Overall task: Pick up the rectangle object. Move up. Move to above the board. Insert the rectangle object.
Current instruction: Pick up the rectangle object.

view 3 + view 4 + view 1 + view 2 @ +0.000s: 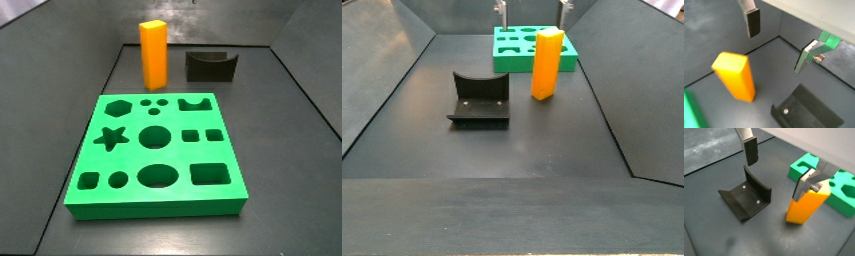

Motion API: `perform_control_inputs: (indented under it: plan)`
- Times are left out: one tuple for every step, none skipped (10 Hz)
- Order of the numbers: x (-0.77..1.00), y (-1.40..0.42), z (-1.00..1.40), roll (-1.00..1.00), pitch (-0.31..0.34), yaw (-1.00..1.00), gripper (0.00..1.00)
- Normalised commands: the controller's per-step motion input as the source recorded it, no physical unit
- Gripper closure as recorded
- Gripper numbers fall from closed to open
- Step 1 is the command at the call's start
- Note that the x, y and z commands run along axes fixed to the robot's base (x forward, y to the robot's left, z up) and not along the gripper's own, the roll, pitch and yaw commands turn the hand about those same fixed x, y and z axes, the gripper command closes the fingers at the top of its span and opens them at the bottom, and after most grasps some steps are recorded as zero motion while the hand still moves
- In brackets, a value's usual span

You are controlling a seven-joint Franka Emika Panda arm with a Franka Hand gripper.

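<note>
wrist: gripper (779,172) empty, fingers (753,22) spread apart above the upright orange block (736,76), fixture (746,199) near the block | side: block (154,54) stands just beyond the green board (158,155), beside the fixture (210,66)

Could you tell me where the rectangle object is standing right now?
The rectangle object stands upright on the dark floor, just beyond the board in a side view, beside the fixture; the open hand hovers above it.
</note>
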Motion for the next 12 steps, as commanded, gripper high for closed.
perform_control_inputs:
  plan:
    - [0.07,-0.52,-0.28,-0.08,0.0,0.43,0.0]
    - [0.11,-0.56,-0.22,-0.04,0.026,0.47,0.0]
    - [0.09,-0.51,-0.08,-0.05,0.061,0.51,0.0]
    - [-0.07,-0.56,0.0,0.0,0.027,0.5,0.0]
    - [-0.29,-0.53,0.0,0.09,-0.003,0.46,0.0]
    - [-0.22,-0.36,0.0,0.08,-0.059,0.3,0.0]
    - [-0.11,-0.23,0.0,0.16,0.0,0.3,0.0]
    - [-0.35,0.0,0.02,0.2,-0.034,0.31,0.0]
    - [-0.32,0.0,-0.05,0.16,-0.07,0.37,0.0]
    - [-0.16,0.0,-0.23,0.18,-0.06,0.3,0.0]
    - [-0.21,0.0,-0.25,0.21,-0.08,0.26,0.0]
    - [-0.15,0.0,-0.31,0.18,-0.081,0.21,0.0]
